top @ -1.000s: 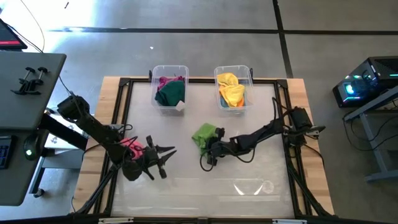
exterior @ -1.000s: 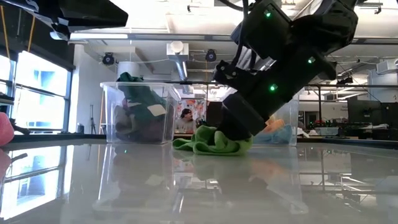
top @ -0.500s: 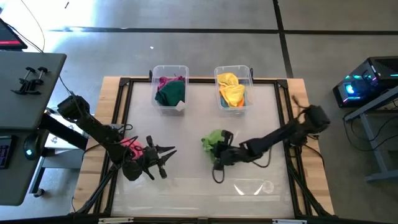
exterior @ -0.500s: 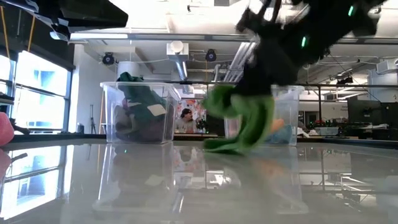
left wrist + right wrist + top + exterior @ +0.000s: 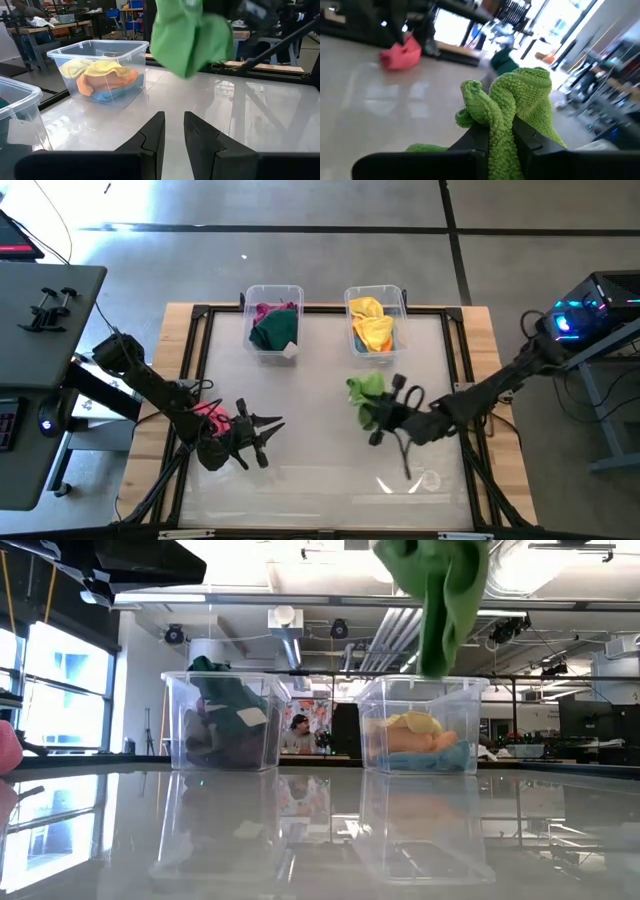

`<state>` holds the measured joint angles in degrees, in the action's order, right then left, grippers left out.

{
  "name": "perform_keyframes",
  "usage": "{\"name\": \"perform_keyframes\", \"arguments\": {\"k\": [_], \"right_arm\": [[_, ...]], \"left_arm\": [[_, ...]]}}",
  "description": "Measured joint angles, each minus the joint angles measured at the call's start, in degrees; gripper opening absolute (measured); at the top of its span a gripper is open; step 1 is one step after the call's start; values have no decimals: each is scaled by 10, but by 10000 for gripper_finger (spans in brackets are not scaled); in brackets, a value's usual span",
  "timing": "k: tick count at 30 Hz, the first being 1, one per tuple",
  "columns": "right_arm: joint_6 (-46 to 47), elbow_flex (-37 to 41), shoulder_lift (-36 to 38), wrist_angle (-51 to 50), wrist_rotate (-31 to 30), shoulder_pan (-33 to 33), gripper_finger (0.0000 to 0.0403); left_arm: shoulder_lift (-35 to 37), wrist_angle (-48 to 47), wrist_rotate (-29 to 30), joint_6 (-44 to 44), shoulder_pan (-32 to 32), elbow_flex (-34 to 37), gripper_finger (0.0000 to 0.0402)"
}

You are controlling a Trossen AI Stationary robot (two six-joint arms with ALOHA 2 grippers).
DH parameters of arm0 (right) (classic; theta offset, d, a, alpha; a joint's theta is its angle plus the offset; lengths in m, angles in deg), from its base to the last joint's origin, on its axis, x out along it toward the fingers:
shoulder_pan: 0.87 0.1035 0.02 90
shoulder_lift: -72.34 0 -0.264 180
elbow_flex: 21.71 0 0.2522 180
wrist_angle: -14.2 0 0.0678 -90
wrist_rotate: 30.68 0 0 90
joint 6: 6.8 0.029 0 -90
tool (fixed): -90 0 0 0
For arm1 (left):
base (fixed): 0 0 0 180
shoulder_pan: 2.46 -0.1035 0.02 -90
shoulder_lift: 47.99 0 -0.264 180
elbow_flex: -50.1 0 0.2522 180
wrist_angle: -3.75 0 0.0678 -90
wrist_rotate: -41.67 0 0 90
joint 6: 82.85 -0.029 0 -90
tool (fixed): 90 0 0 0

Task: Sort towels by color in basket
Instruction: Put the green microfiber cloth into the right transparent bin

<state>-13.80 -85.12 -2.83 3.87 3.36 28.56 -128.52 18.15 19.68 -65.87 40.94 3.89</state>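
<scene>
A light green towel (image 5: 364,393) is up in my right gripper (image 5: 380,412), right of the table's middle and in front of the right bin (image 5: 374,321). In the low view the towel (image 5: 440,590) hangs high above the table, and the gripper is out of frame above it. My left gripper (image 5: 266,437) is slightly open and well up over the table's left half, touching nothing. A pink towel (image 5: 213,418) lies on the table beside that arm's wrist. The left bin (image 5: 273,320) holds magenta and dark green towels; the right bin holds yellow and orange ones, over light blue (image 5: 107,94). My right gripper holds the light green towel pinched between its two fingers on a bunched fold (image 5: 502,125), several layers thick. The bunch stands out past the fingertips. The towel is lifted clear of the table, and its loose end (image 5: 437,645) hangs slack below.
Both clear bins stand side by side at the table's far edge. A black frame (image 5: 196,350) runs around the glossy tabletop. Bare tabletop lies between the two arms and along the near edge. A grey side table (image 5: 40,310) stands to the left.
My right gripper has risen from the table and moved toward the right edge, carrying the light green towel. The towel lay bunched on the table a second ago and now hangs clear, high above it.
</scene>
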Motion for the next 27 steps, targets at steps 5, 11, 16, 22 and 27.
{"name": "perform_keyframes", "arguments": {"k": [5,11,16,22,27], "right_arm": [[-142,-1,79,28,-24,-35,34],[-208,-1,151,51,84,-194,29],[-150,-1,151,38,254,-369,34],[-40,-2,109,-11,399,-533,35],[2,-2,54,-50,466,-597,43]], "left_arm": [[0,0,0,-1,0,0,58],[0,1,0,-1,0,0,58],[0,1,0,-1,0,0,58],[0,1,0,0,-1,0,58],[0,1,-2,0,-3,0,58]]}}
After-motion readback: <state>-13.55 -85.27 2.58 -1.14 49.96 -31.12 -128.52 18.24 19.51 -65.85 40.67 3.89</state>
